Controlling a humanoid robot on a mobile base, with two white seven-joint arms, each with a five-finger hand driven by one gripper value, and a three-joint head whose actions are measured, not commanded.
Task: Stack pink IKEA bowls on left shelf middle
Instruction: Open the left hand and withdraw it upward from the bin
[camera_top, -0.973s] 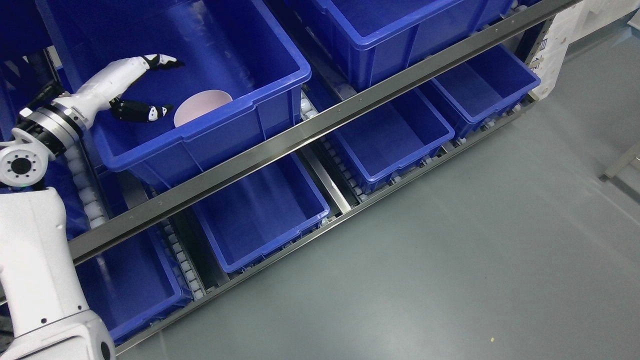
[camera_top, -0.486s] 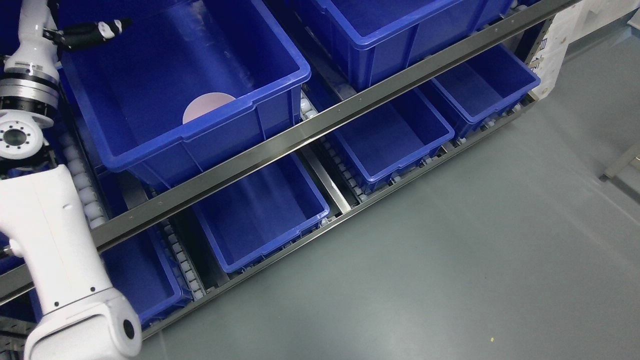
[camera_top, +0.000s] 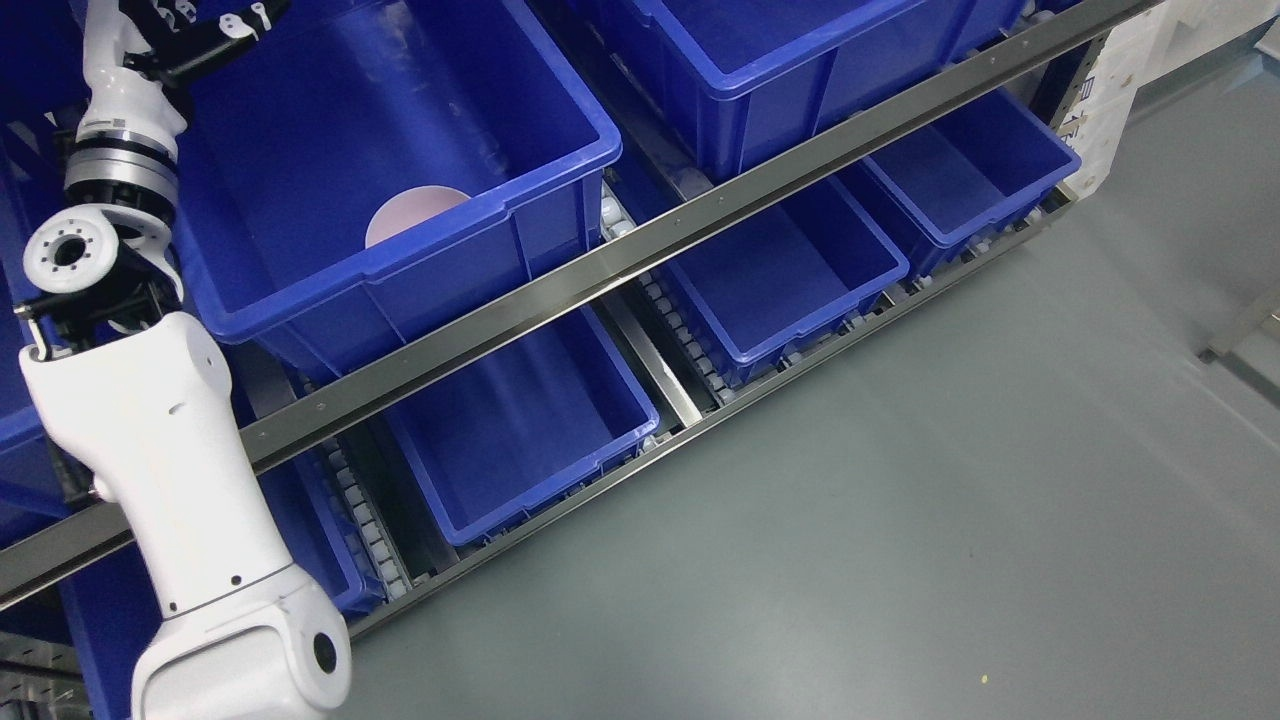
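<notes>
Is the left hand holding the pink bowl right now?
No. The pink bowl lies in the blue bin, while the left hand is up at the bin's far corner, apart from it.

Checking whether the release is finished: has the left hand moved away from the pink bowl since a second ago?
Yes. The left hand has risen from beside the pink bowl to the far left corner of the blue bin, at the picture's top edge.

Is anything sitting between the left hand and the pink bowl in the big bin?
Nothing visible does. The left hand is raised at the top left, over the far left corner of the blue bin. The pink bowl sits low against the bin's near wall, which hides its lower part. Only bare bin interior lies between them.
</notes>
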